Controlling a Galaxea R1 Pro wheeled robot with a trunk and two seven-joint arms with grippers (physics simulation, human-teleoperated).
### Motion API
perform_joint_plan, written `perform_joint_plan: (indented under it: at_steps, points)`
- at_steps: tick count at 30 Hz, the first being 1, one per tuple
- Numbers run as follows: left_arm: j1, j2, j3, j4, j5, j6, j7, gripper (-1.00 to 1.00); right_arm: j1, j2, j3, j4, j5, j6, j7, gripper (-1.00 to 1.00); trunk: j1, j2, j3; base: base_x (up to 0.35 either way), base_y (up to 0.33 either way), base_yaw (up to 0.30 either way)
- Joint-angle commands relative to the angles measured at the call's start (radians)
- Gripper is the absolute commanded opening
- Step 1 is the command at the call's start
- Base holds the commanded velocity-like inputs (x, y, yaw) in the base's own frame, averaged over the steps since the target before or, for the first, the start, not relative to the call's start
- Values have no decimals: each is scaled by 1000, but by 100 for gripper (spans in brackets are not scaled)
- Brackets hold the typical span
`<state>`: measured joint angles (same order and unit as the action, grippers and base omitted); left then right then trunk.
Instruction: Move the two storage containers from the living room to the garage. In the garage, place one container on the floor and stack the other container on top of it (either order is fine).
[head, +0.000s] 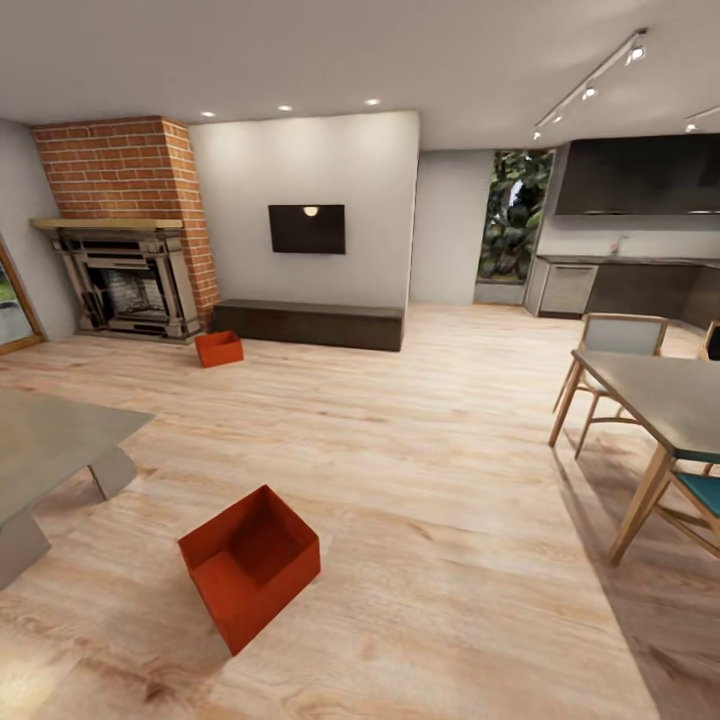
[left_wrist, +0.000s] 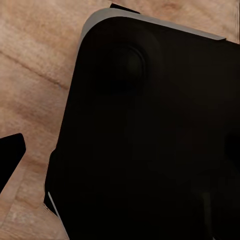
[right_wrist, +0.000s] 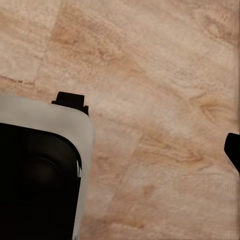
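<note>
Over the planks, left pincer: we look down past a dark robot body panel at wood floor; one black fingertip pokes in, and we cannot tell whether this pincer is released or clenched.
Right pincer: same story, a black finger tip at the frame edge above bare planks; released or clenched, we cannot tell. Nothing is grasped.
Near container: sitting lidless on the living-room floor just ahead and to our left, turned corner-on to us, beside the grey counter.
Far container: well apart, by the brick fireplace and the low dark bench.
Step in hand, as we judge it: closing on the near bin.
Doing it well: we should roll up square to a long side, stop short, then bring both pincers down onto opposite walls.
Watch: the counter's edge crowds our left arm.
</note>
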<state>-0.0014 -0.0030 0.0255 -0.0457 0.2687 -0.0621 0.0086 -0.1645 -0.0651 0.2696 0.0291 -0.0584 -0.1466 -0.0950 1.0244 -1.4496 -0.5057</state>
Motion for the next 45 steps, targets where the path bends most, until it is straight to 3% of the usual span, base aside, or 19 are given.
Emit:
perform_joint_plan:
  at_steps: [1,23,45]
  points:
    - [0,-1,2,0,3,-2,1,100,-1,0,8,3,-6,-6,-2,100,1,0,-1,323,-80,140]
    - [0,-2,2,0,3,-1,1,100,-1,-4,8,3,-4,-10,0,100,1,0,-1,304,-121,257]
    - [0,-1,3,0,3,-2,1,100,-1,-7,8,3,-3,-15,0,100,1,0,-1,288,-156,182]
